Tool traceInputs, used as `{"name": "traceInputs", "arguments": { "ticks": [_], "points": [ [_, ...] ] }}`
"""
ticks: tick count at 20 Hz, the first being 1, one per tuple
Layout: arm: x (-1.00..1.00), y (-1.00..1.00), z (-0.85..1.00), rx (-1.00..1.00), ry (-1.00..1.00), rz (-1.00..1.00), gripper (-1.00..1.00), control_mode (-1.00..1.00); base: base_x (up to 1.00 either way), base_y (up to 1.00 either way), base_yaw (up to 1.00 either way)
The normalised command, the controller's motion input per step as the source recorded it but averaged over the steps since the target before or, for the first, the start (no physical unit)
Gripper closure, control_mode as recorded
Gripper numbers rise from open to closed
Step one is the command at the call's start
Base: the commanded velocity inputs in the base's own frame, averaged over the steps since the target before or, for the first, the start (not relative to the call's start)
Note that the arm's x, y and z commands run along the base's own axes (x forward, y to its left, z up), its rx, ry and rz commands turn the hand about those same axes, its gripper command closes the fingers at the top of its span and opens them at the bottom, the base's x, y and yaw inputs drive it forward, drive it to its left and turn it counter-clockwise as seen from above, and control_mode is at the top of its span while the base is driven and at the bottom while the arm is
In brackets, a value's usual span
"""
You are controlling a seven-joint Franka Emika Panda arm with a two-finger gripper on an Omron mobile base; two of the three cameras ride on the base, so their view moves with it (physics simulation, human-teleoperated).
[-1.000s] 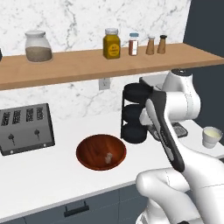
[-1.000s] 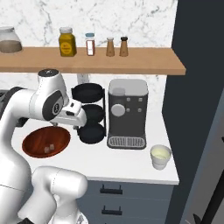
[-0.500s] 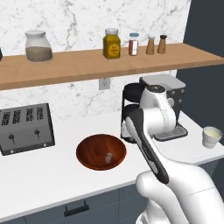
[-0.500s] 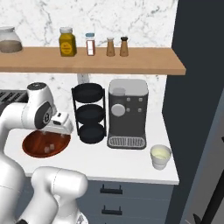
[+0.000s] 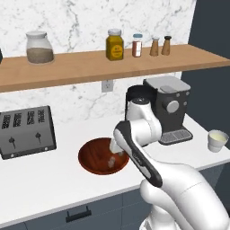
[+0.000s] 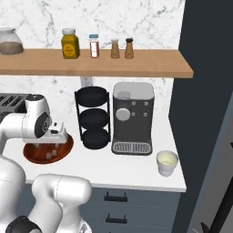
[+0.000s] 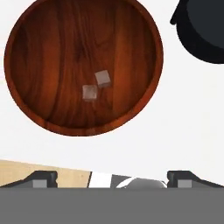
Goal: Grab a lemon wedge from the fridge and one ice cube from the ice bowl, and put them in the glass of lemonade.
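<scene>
The ice bowl [image 7: 48, 52], round and reddish-brown, holds two pale ice cubes [image 7: 103, 78] [image 7: 89, 92] near its middle. My gripper [image 7: 112, 178] hangs open a little above the ice bowl [image 5: 92, 155], with nothing between its fingertips [image 7: 41, 178]. From the right base view the gripper [image 6: 51, 144] sits over the ice bowl [image 6: 32, 154], the ice cubes [image 6: 49, 154] just below it. The glass of lemonade [image 6: 167, 162] [image 5: 217, 140] stands far to the right on the counter. The lemon wedge is out of view. I cannot tell whether the tall dark panel [image 6: 205, 104] is the fridge.
A black three-tier rack [image 6: 93, 118] [image 7: 203, 26] stands right of the bowl, with a coffee machine [image 6: 133, 118] [image 5: 170, 108] beyond it. A toaster [image 5: 27, 132] sits to the bowl's left. Overhead, a wooden shelf [image 5: 67, 67] carries jars.
The arm has swung left and down, from in front of the rack to just over the ice bowl. The jaws stayed open.
</scene>
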Motion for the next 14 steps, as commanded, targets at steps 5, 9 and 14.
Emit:
{"name": "traceInputs", "arguments": {
  "ticks": [5, 9, 14],
  "points": [
    [0.13, 0.43, -0.31, -0.05, 0.09, 0.19, -1.00, -1.00, 0.00, 0.00, 0.00],
    [0.22, 0.40, -0.25, -0.07, 0.12, 0.01, -1.00, -1.00, 0.00, 0.00, 0.00],
    [0.18, 0.07, -0.13, -0.02, 0.01, 0.00, -1.00, -1.00, 0.00, 0.00, 0.00]
  ]
}}
